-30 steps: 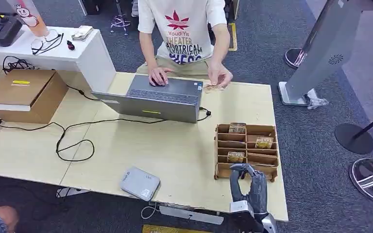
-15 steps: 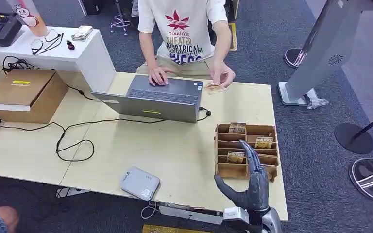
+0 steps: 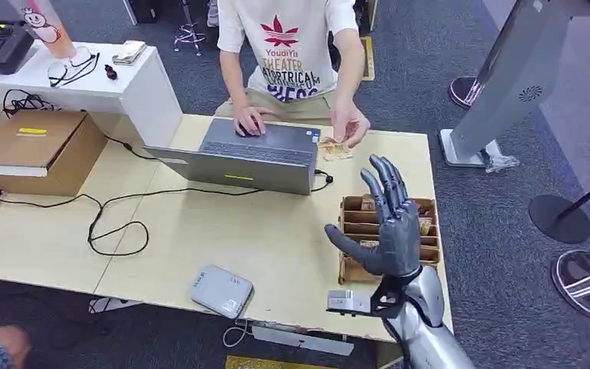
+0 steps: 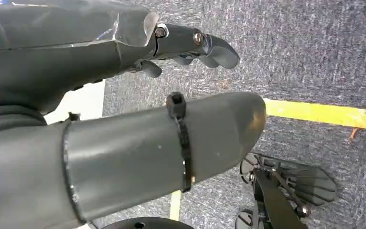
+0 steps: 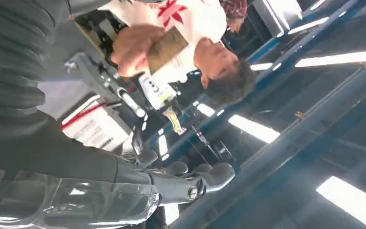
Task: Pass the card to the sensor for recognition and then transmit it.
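One second on: right hand (image 3: 388, 231) lifted from low beside card rack (image 3: 429, 265) to above it, fingers spread, holding nothing. Person's card (image 3: 336, 148) offered; handover pending. Left hand (image 4: 124, 119) hanging, empty, fingers loosely apart.

Right hand (image 5: 124, 191) open before a person.
A person's hand (image 5: 133, 47) holds a brown card (image 5: 167, 47); the robot's dark fingers (image 5: 209, 176) extend, holding nothing.

White T-shirt (image 3: 288, 46) on the person beyond the raised right hand (image 3: 390, 223): red leaf emblem, "YoudiYis", then "THEATER" in orange-brown and an unclear word in dark capitals. The line beneath is partly hidden and cannot be read.
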Robot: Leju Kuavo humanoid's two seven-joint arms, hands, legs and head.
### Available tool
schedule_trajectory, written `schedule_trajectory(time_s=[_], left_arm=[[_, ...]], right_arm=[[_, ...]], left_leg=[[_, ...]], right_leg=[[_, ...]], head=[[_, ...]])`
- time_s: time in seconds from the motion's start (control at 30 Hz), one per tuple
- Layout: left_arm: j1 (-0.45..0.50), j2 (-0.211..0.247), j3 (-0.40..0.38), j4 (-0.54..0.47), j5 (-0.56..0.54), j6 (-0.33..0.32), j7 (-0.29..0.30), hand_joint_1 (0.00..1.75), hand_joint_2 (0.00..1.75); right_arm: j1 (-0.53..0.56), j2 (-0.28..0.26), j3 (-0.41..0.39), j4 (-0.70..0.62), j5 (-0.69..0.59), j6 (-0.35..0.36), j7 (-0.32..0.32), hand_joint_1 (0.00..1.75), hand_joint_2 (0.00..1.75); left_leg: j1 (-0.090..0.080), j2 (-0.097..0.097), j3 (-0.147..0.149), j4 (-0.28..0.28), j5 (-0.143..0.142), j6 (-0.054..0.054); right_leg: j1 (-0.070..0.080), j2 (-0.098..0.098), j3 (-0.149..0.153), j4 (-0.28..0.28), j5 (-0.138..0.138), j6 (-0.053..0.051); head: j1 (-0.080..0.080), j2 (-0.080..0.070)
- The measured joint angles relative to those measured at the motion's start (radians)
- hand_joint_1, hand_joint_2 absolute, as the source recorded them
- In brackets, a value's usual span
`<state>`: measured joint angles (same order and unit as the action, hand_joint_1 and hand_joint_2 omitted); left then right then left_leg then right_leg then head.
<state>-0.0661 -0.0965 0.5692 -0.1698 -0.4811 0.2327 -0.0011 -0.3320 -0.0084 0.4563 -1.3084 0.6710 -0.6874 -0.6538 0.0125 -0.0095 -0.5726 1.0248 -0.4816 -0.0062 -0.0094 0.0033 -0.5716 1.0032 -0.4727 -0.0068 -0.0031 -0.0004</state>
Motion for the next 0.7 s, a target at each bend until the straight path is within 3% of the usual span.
schedule_trajectory(time_s=[0.27, 0.7], left_arm=[[-0.011, 0.0, -0.005, 0.0, -0.012, -0.006, 0.01, 0.0, 0.0], [-0.012, 0.001, -0.02, 0.0, -0.022, -0.011, 0.008, 0.0, 0.0]], right_arm=[[-0.117, 0.01, 0.022, 0.11, 0.074, 0.0, 0.04, 0.0, 1.75], [-0.195, 0.01, 0.024, 0.279, 0.137, 0.0, 0.066, 0.0, 1.75]], left_leg=[[0.0, 0.0, 0.0, 0.0, 0.0, 0.0], [0.0, 0.0, 0.0, 0.0, 0.0, 0.0]], right_leg=[[0.0, 0.0, 0.0, 0.0, 0.0, 0.0], [0.0, 0.0, 0.0, 0.0, 0.0, 0.0]], head=[[0.0, 0.0], [0.0, 0.0]])
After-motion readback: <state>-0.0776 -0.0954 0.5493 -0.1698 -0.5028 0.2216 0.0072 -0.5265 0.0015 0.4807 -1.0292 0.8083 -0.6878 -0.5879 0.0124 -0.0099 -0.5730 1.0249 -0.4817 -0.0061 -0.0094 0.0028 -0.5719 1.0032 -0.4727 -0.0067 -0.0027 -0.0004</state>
